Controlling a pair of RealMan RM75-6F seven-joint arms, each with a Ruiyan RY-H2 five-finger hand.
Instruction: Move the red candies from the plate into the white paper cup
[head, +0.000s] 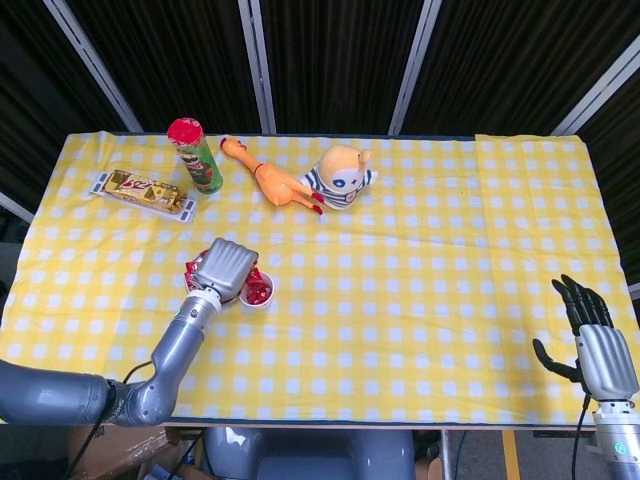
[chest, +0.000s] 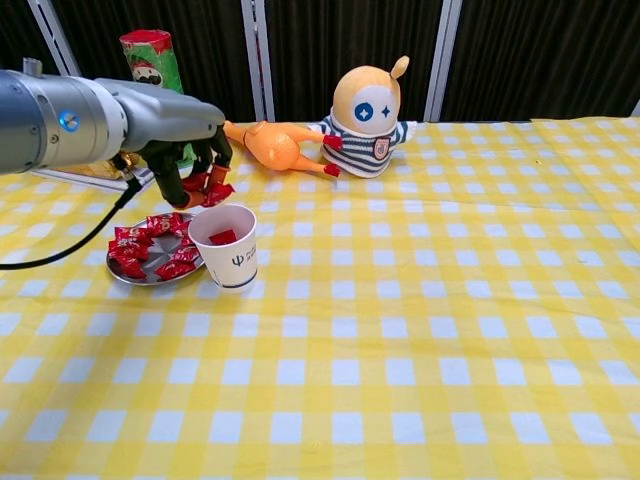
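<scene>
Above the white paper cup (chest: 225, 245), left hand (chest: 192, 160) pinches red candies (chest: 205, 185)

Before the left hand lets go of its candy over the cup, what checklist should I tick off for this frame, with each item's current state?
1. Left hand grips red candy: ok, wrappers show between its fingers.
2. Hand is over the white paper cup: ok in the head view; in the chest view the candy hangs just above the rim's left side, so exact centring cannot tell.
3. Cup upright with open mouth: ok, several candies already inside.
4. Cup has room: ok, mostly empty in the chest view.
5. Plate still holds candies to move: ok, several remain.
6. Right hand is away from the work area: ok, at the table's far right edge, fingers spread.
</scene>
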